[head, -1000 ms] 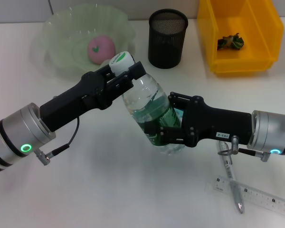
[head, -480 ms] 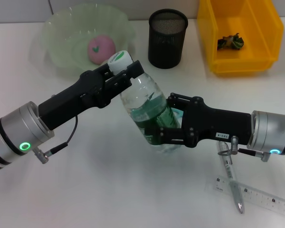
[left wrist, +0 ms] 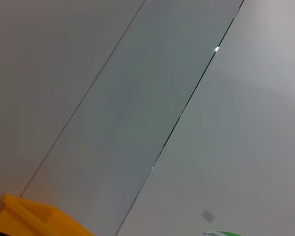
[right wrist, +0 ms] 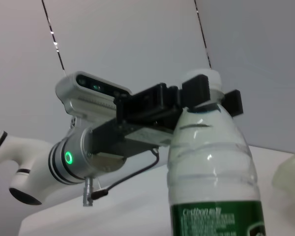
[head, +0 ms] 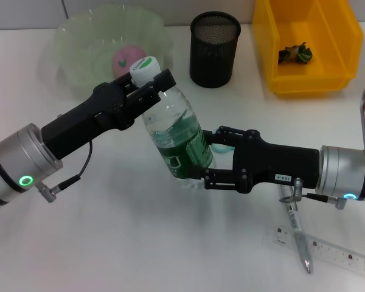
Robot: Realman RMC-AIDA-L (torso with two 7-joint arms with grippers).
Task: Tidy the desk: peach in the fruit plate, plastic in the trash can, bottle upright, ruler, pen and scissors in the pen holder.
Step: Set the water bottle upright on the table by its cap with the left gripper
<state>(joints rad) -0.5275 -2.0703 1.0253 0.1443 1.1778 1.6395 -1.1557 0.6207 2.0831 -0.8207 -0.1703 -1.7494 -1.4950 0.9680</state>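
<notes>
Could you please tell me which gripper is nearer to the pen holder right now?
Left. The left gripper grips the bottle neck just beside the pen holder; the right gripper holds the bottle's body, farther forward.

The bottle (head: pixel 173 137) has tipped nearer upright and shifted left, both grippers moving with it, still clamped

blk tools | silver wrists, green LED rings | thin blk cables

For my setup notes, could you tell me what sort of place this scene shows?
Most likely an office desk mock-up: a plain white desk with a black mesh pen holder, a ruler and pen, plus a yellow trash can.
</notes>
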